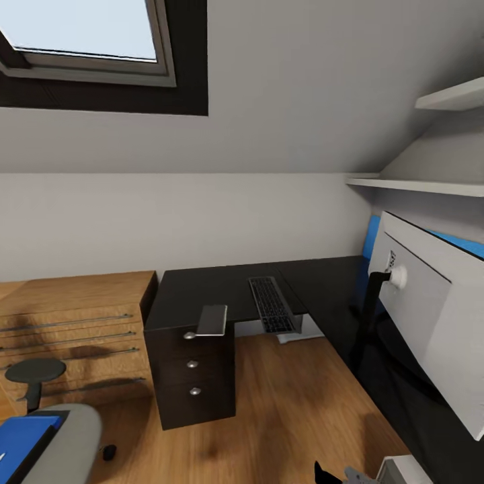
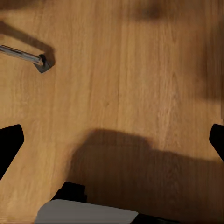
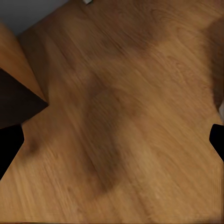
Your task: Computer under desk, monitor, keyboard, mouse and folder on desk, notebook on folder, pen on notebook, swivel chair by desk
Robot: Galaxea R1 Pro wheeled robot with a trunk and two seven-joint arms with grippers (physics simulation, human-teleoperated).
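Bright blue flat folder [image 1: 27, 435] lying on grey padded swivel chair [image 1: 67, 444], near left; left arm nearer. Both claws' fingers spread wide, holding nothing.

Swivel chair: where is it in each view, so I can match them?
Head view: swivel chair at the lower left corner, blue folder on its seat.
Left wrist view: a chrome spoke over the wooden floor, probably its base.
Right wrist view: wooden floor and a dark furniture corner.
Shared landmark: the wooden floor.
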